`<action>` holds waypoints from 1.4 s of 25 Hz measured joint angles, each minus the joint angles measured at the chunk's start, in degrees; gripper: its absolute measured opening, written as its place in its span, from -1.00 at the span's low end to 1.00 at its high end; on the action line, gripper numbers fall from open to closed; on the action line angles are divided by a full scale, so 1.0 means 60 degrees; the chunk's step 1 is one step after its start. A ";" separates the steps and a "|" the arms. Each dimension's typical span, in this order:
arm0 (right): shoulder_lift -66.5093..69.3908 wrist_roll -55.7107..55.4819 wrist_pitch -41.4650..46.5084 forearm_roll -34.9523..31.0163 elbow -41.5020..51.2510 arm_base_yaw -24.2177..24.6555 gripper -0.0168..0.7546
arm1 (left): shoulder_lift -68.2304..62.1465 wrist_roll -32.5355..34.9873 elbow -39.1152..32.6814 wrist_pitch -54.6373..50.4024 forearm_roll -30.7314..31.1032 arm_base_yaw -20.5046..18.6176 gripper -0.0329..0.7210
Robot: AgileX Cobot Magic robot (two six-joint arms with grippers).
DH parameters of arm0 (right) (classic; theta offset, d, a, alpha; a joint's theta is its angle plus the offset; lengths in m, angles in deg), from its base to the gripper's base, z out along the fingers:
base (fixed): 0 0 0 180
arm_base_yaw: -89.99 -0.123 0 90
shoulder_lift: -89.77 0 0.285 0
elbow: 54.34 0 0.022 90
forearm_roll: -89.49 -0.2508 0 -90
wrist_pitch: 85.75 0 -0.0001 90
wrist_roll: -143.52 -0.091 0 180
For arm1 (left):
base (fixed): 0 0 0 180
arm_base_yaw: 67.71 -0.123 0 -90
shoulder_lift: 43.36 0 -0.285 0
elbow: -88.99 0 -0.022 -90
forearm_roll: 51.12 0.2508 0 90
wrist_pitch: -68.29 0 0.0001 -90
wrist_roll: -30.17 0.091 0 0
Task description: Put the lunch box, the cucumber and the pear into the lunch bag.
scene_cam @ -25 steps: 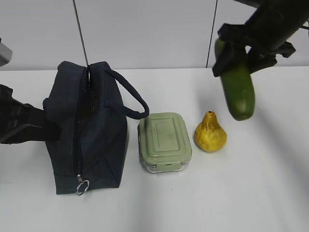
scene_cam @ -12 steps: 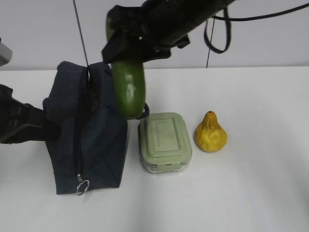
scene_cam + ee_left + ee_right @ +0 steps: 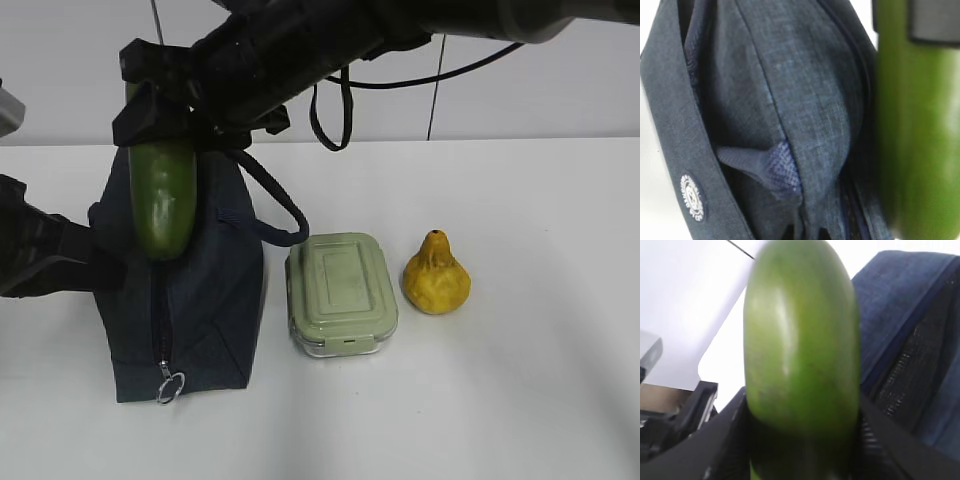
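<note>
My right gripper (image 3: pixel 165 115) reaches across from the right and is shut on the dark green cucumber (image 3: pixel 160 205), which hangs upright over the open top of the navy lunch bag (image 3: pixel 205 300). In the right wrist view the cucumber (image 3: pixel 802 355) fills the space between the black fingers (image 3: pixel 725 440), with the lunch bag (image 3: pixel 910 340) behind it. My left gripper (image 3: pixel 110 268) is shut on the bag's left side; in its own view the fabric (image 3: pixel 765 100) bunches at the jaws, with the cucumber (image 3: pixel 917 140) to the right. The sage-green lunch box (image 3: pixel 340 292) and the yellow pear (image 3: pixel 435 275) sit to the bag's right.
The bag's loop handle (image 3: pixel 272 200) arches toward the lunch box. A metal ring pull (image 3: pixel 170 386) hangs at the bag's near end. The white table (image 3: pixel 520 400) extends to the front and right.
My right arm has swung left with the cucumber, from above the table's right side, past the lunch box, to over the bag's opening. The left gripper, bag, lunch box and pear stayed put.
</note>
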 joint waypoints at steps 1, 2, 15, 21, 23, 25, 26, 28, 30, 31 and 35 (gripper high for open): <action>0.0087 0.0070 -0.0051 0.0017 -0.0081 0.0000 0.04 | 0.0000 0.0000 0.0000 0.0000 0.0000 0.0000 -0.90; 0.0165 0.0114 -0.0115 0.0124 -0.0120 0.0000 0.04 | 0.0000 0.0000 0.0000 0.0000 0.0000 0.0000 -0.90; 0.0702 0.0202 -0.0396 0.1472 -0.0176 0.0000 0.04 | 0.0000 0.0000 0.0000 0.0009 0.0000 0.0000 -0.90; 0.0710 0.0164 -0.0333 0.1478 -0.0176 0.0000 0.17 | 0.0000 0.0000 0.0000 0.0009 -0.0008 0.0000 -0.90; 0.0725 0.0164 -0.0289 0.1478 -0.0176 0.0000 0.19 | 0.0000 0.0000 0.0000 0.0009 -0.0008 0.0000 -0.90; 0.0725 0.0164 -0.0187 0.1614 -0.0176 0.0000 0.20 | 0.0000 0.0000 0.0000 0.0009 -0.0008 0.0000 -0.90; 0.0725 0.0164 -0.0107 0.1721 -0.0176 0.0000 0.20 | 0.0000 0.0000 0.0000 0.0009 -0.0008 0.0000 -0.90; 0.0725 0.0144 0.0000 0.1964 -0.0176 0.0000 0.24 | 0.0000 0.0000 0.0000 0.0009 -0.0008 0.0000 -0.90; 0.0725 0.0144 0.0029 0.2076 -0.0176 0.0000 0.29 | 0.0000 -0.0008 0.0000 0.0009 -0.0008 0.0000 -0.90; 0.0725 0.0144 0.0036 0.2115 -0.0176 0.0000 0.31 | 0.0000 -0.0008 0.0000 0.0009 -0.0008 0.0000 -0.90; 0.0732 0.0144 0.0052 0.2178 -0.0197 0.0000 0.33 | 0.0000 -0.0008 0.0000 0.0009 -0.0008 0.0000 -0.90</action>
